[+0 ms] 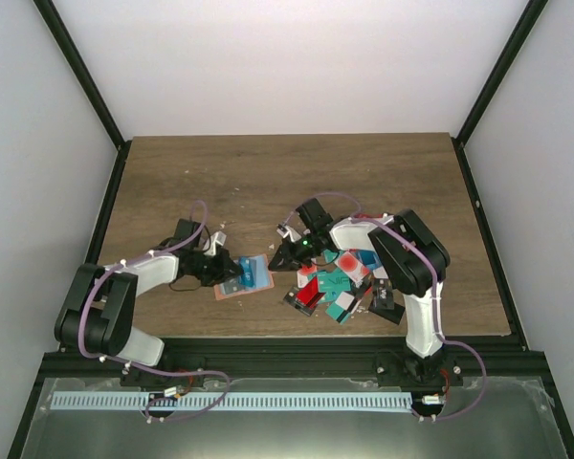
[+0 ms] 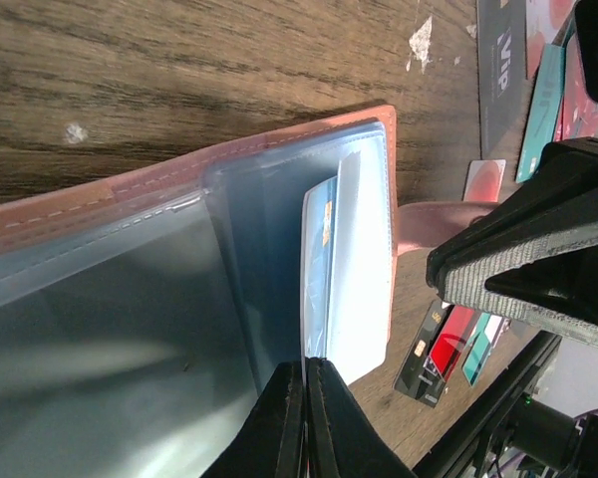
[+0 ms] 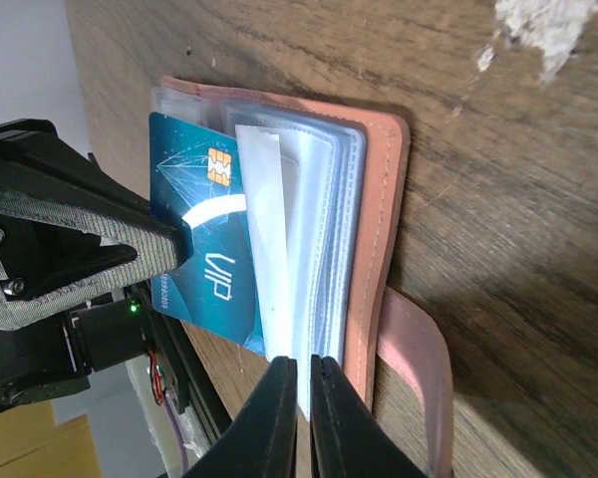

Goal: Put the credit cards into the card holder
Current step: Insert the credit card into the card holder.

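Left claw [image 2: 305, 370]: I'm pinching blue card [image 3: 191, 204], partly in.
Right claw [image 3: 304, 366]: pinching card holder [image 3: 381, 199] pocket.
Beside it: many cards [image 1: 340, 282] waiting.

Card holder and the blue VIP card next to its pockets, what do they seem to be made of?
The card holder has a cover that looks like leather or an imitation: matte salmon, with a stitched seam along the edge. Its pockets look like thin soft clear plastic, glossy and slightly bluish. The blue card looks like stiff plastic, with a smooth printed face and a gold chip.
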Tool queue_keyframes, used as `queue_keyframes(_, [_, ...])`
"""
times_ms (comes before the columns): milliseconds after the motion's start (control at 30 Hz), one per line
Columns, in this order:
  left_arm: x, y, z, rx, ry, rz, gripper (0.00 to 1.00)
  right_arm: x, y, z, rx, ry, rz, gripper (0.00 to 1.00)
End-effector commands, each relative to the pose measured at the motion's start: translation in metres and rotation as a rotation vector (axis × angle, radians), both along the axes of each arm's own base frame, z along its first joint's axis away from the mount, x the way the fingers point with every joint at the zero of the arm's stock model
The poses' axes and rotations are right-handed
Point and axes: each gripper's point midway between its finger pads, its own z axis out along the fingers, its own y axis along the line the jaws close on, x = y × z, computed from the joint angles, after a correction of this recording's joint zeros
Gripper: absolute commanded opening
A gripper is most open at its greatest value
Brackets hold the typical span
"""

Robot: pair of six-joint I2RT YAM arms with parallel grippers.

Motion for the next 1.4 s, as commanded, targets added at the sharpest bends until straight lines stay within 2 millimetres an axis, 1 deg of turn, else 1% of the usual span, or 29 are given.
queue_keyframes(0, [-0.001, 0.002, -0.010, 0.003, 0.015, 0.018, 0.04, -0.006, 0.001, -0.006, -0.017, 0.000, 0.010, 0.06])
queue_keyframes(333, [0.000, -0.002, -0.015, 0.007, 0.026, 0.068, 0.04, -0.014, -0.003, -0.010, -0.034, 0.011, 0.007, 0.05])
queue_keyframes(500, [-0.006, -0.011, -0.018, 0.016, 0.037, 0.076, 0.04, -0.016, -0.005, -0.012, -0.043, 0.016, -0.002, 0.05])
queue_keyframes(667, [-0.011, -0.012, -0.024, 0.029, 0.060, 0.110, 0.04, -0.019, -0.008, -0.012, -0.051, 0.018, -0.012, 0.04])
queue_keyframes(900, [-0.018, -0.017, -0.029, 0.035, 0.079, 0.122, 0.05, -0.022, -0.006, -0.010, -0.045, 0.023, -0.019, 0.04])
queue_keyframes(1000, [-0.022, -0.020, -0.032, 0.030, 0.098, 0.127, 0.07, -0.023, -0.005, -0.008, -0.041, 0.021, -0.021, 0.04])
queue_keyframes(1200, [-0.026, -0.020, -0.037, 0.040, 0.117, 0.158, 0.08, -0.024, -0.002, -0.003, -0.034, 0.019, -0.023, 0.03])
queue_keyframes(1367, [-0.030, -0.027, -0.038, 0.021, 0.125, 0.152, 0.11, -0.025, -0.002, 0.001, -0.027, 0.019, -0.029, 0.03])
